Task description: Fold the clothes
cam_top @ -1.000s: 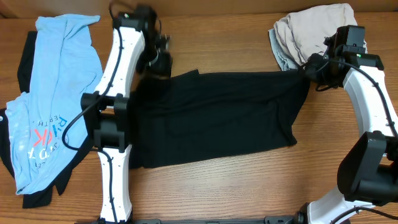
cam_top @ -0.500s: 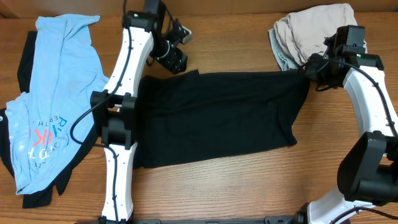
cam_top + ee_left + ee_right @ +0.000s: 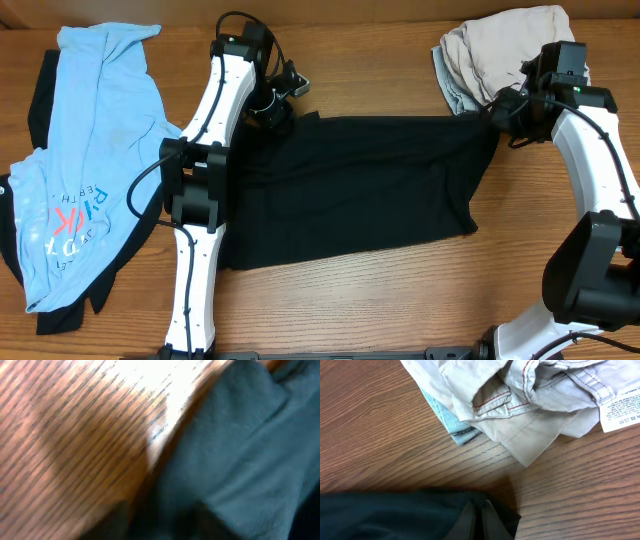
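The black garment (image 3: 350,190) lies across the middle of the table, its top right corner held up off it. My right gripper (image 3: 492,115) is shut on its top right corner; in the right wrist view the fingers (image 3: 481,510) pinch the black cloth (image 3: 385,515) together. My left gripper (image 3: 277,112) is at the garment's top left corner. The left wrist view is blurred; it shows black cloth (image 3: 240,450) beside bare wood, and the fingers (image 3: 160,525) look apart over the cloth's edge. The small white tag of the black garment is not visible.
A light-blue printed tee (image 3: 90,150) lies over a dark garment (image 3: 40,90) at the far left. A crumpled beige and grey pile (image 3: 490,50) sits at the back right, just beyond my right gripper, also in the right wrist view (image 3: 520,400).
My left arm has swung right and its gripper has come down onto the black garment's top left corner. The right arm and the garment have not moved.
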Controlling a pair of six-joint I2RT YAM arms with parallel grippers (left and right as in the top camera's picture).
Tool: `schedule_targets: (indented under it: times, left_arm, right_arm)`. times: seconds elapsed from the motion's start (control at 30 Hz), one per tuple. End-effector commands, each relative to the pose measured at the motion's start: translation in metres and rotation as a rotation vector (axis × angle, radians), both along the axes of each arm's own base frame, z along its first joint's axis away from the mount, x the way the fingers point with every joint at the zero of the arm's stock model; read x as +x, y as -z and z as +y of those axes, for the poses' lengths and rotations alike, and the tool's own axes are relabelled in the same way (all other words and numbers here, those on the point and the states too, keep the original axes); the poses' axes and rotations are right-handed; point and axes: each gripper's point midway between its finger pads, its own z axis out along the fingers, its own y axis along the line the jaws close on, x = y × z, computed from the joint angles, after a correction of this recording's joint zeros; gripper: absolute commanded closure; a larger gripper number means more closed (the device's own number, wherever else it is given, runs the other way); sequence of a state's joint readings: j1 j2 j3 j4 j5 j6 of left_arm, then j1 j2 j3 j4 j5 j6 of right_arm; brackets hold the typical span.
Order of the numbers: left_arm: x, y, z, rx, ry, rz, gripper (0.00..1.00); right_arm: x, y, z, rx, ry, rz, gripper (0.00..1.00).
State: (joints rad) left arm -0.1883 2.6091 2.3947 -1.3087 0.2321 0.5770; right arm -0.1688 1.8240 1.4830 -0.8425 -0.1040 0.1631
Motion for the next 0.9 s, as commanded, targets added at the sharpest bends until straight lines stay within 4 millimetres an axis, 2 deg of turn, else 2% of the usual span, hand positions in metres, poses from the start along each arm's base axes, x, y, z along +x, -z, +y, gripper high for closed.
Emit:
schedule_targets:
  times: [0.0, 0.07, 0.13, 0.27, 0.33, 0.4, 0.47, 0.57, 0.67, 0.77, 0.87]
  left_arm:
    - [0.003, 0.001, 0.003, 0.025, 0.017, -0.016, 0.94]
    - [0.008, -0.002, 0.006, 0.044, -0.032, -0.032, 0.96]
    - [0.021, -0.020, 0.018, 0.104, -0.151, -0.080, 0.96]
    - [0.042, -0.072, 0.044, 0.219, -0.399, -0.205, 0.96]
    - [0.040, -0.100, 0.041, 0.209, -0.455, -0.236, 0.96]
    - [0.030, -0.122, 0.029, 0.174, -0.471, -0.231, 0.96]
    - [0.014, -0.129, 0.016, 0.161, -0.459, -0.193, 0.96]
    - [-0.018, -0.122, 0.000, 0.181, -0.432, -0.075, 0.96]
    - [-0.037, -0.099, -0.013, 0.220, -0.459, 0.023, 0.96]
    - [-0.058, -0.070, -0.012, 0.309, -0.494, 0.119, 0.96]
    - [-0.090, -0.038, -0.010, 0.372, -0.482, 0.266, 0.96]
  right_arm:
    - [0.002, -0.008, -0.004, -0.021, 0.001, -0.020, 0.96]
    - [0.002, -0.008, -0.004, -0.020, 0.002, -0.020, 0.96]
    - [0.002, -0.008, -0.004, -0.020, 0.001, -0.020, 0.96]
    - [0.002, -0.008, -0.004, -0.020, 0.001, -0.020, 0.96]
    - [0.002, -0.008, -0.004, -0.020, 0.001, -0.020, 0.96]
    - [0.002, -0.008, -0.004, -0.020, 0.001, -0.020, 0.96]
    - [0.002, -0.008, -0.004, -0.020, 0.001, -0.020, 0.96]
    - [0.003, -0.008, -0.004, -0.020, 0.002, -0.021, 0.96]
    - [0.003, -0.008, -0.004, -0.020, 0.001, -0.021, 0.96]
    - [0.002, -0.008, -0.004, -0.019, 0.001, -0.019, 0.96]
    - [0.002, -0.008, -0.004, -0.020, 0.001, -0.017, 0.96]
